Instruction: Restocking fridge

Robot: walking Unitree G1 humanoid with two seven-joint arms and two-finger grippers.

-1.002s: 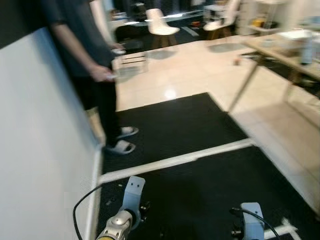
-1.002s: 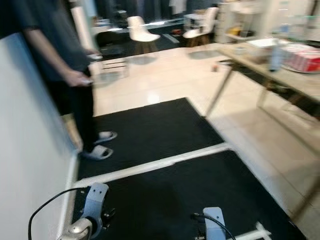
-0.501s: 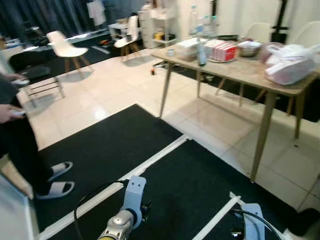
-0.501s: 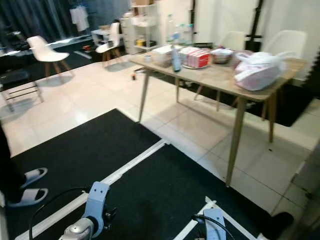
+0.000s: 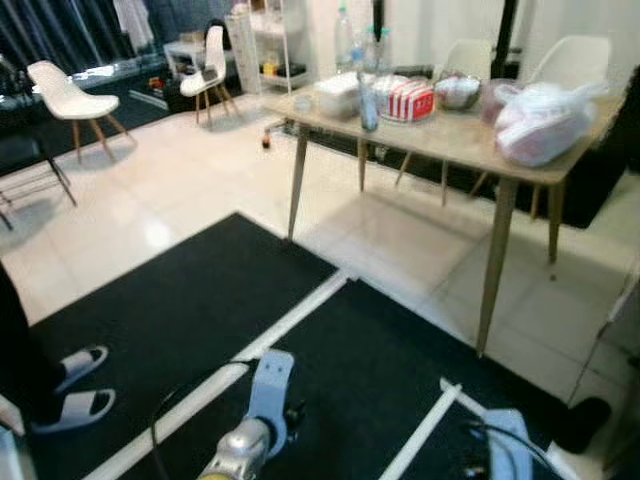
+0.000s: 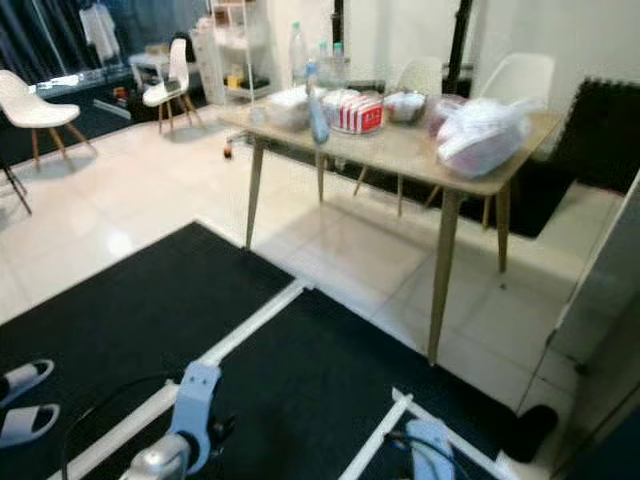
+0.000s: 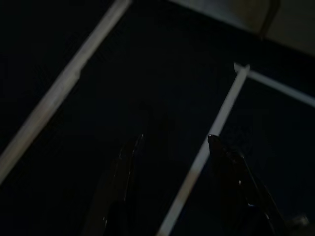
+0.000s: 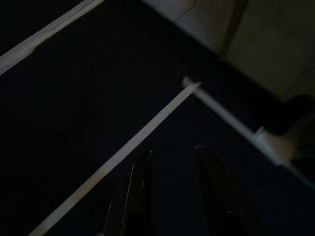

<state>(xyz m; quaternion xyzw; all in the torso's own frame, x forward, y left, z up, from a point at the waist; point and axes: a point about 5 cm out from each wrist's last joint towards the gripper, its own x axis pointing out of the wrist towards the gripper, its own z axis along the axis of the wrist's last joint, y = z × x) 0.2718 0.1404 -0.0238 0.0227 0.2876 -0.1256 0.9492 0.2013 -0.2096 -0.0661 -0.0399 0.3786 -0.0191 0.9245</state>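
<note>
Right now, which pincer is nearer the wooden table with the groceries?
Right. The right pincer hangs low nearer the wooden table; the left pincer hangs farther left over the black mat.

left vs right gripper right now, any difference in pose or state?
The left gripper has its fingers spread wider than the right gripper, though both are open and empty. The left gripper hangs over a white floor line that runs between its fingertips; the right gripper has its line off to one side. Both hang low and idle over the black mat.
</note>
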